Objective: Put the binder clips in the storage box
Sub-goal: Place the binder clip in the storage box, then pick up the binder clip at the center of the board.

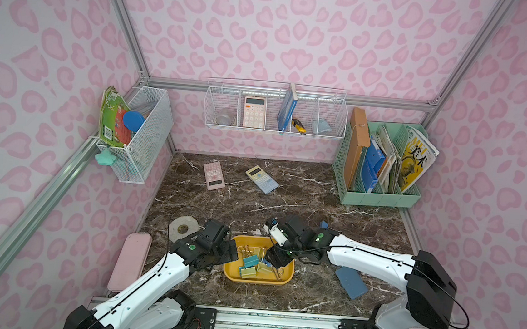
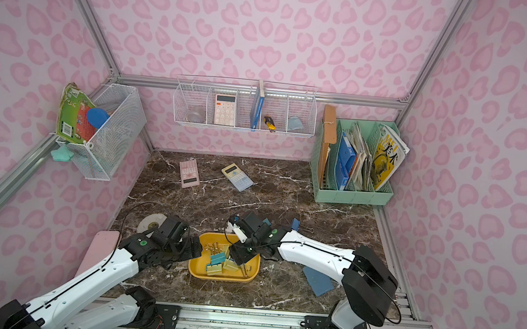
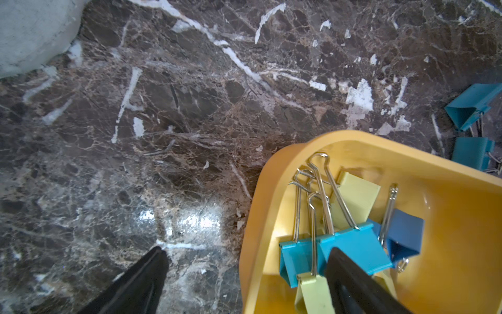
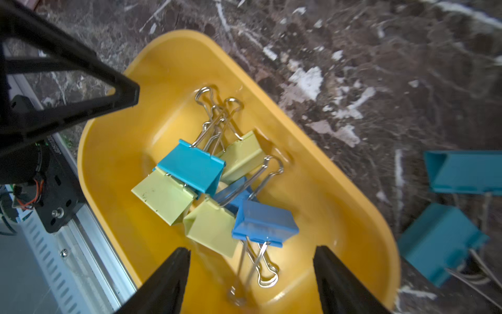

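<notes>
Right fingers (image 4: 168,280) stand apart with nothing clamped. Both tips hang over the storage box (image 4: 114,168), and a blue clip (image 4: 264,225) lies between them on the box floor. Left fingers (image 3: 152,271) are likewise apart and empty. One tip is outside the box wall over bare table, and the other is inside the box above a teal clip (image 3: 353,244); contact there cannot be judged.

The box holds a heap of binder clips (image 4: 190,165) in teal, blue and pale yellow, their wire handles tangled. Two loose teal clips (image 4: 440,239) lie on the table just outside the box wall.

The table (image 1: 285,203) has a glossy dark brown marble pattern with white veining. Toward the right arm from the box lies a flat blue pad (image 1: 351,282). Toward the left arm are a pink case (image 1: 130,261) and a tape roll (image 1: 183,226). Well beyond the box, toward the back wall, lie two calculators (image 1: 261,179).

The walls carry a pink spotted print on an aluminium frame. Far beyond the box, a mint file organizer (image 1: 379,200) holds a magazine (image 1: 417,159) reading "MEI" with Chinese characters. Other writing is too small to read.
</notes>
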Controlling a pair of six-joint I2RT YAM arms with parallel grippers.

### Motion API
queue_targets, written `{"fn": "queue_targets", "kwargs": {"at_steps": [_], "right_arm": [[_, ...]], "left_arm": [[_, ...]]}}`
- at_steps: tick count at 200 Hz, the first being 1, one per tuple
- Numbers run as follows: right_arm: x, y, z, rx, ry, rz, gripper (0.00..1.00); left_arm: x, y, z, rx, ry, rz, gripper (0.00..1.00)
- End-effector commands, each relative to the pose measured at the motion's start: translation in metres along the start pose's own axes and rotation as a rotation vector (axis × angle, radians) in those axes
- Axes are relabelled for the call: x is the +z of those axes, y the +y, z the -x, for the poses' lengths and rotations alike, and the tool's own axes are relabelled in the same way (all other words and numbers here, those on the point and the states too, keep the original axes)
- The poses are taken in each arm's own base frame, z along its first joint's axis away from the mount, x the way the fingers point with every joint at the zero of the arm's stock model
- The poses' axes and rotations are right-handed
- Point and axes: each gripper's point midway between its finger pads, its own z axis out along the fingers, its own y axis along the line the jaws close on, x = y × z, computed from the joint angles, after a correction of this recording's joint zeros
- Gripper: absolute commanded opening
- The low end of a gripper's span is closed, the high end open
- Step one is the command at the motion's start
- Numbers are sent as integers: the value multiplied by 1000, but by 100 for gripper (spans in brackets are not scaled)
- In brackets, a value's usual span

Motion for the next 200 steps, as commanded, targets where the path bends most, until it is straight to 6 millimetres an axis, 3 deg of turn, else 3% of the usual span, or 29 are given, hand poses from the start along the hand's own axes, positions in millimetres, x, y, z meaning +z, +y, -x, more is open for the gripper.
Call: {"fn": "queue_targets", "kwargs": {"at_steps": [1, 13, 30, 63, 79, 95, 130, 157, 172, 200], "right_arm": [[-19, -15, 16, 13, -73, -13, 79], [-33, -35, 20, 26, -95, -65, 80], [-54, -84, 20, 96, -126, -207, 80], [-82, -174, 4, 308, -129, -343, 79], [-89, -202, -7, 380, -140, -389, 76], [-90, -209, -13, 402, -139, -409, 71], [-66, -203, -39, 433, -78, -350, 47], [-61, -221, -64, 526, -39, -425, 41], [-62, -232, -68, 564, -38, -446, 40], [-60, -243, -57, 552, -57, -452, 36]], "left_arm": [[-1, -1, 1, 7, 2, 0, 95], [-1, -1, 1, 7, 1, 0, 95], [-2, -2, 1, 5, 0, -6, 95], [-1, 0, 0, 6, 2, 1, 95], [-1, 0, 0, 6, 2, 1, 95], [-1, 0, 1, 6, 1, 3, 95], [0, 0, 1, 8, 6, 10, 95], [0, -1, 1, 8, 5, 5, 95], [0, -1, 1, 8, 6, 4, 95], [0, -1, 0, 9, 8, 6, 95]]}}
